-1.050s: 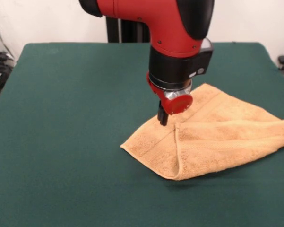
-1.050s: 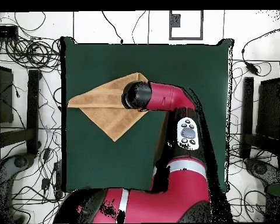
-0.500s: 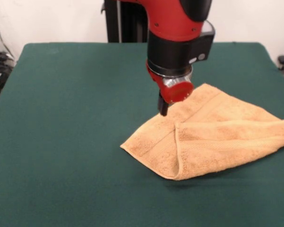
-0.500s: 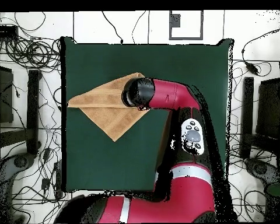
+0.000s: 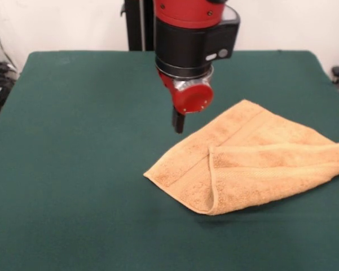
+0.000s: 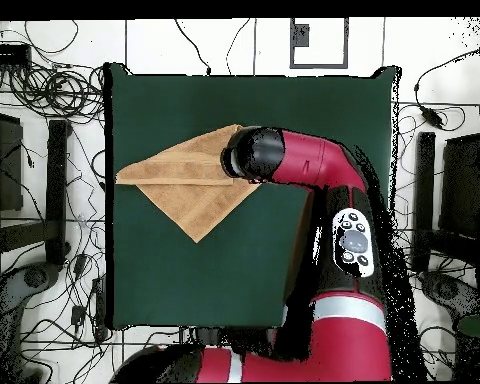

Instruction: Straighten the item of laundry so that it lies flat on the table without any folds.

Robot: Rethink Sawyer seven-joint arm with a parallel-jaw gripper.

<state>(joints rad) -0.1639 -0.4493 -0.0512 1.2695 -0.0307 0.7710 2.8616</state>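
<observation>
Meanwhile the tool (image 5: 179, 121) hangs above the desk (image 5: 73, 169), its fingers pressed together and holding nothing; the towel (image 5: 254, 164) lies folded just beside and below it, untouched.

orange-tan towel (image 5: 254, 161) with woven bands, plain dark green table (image 5: 79, 169), red-and-black arm (image 5: 189, 34)

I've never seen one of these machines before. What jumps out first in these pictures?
The big red and black arm comes down from above, its hand hanging just over the green table, beside the cloth and not touching it. Next to it lies an orange-tan towel, folded over on itself, reaching toward the table's edge.
</observation>
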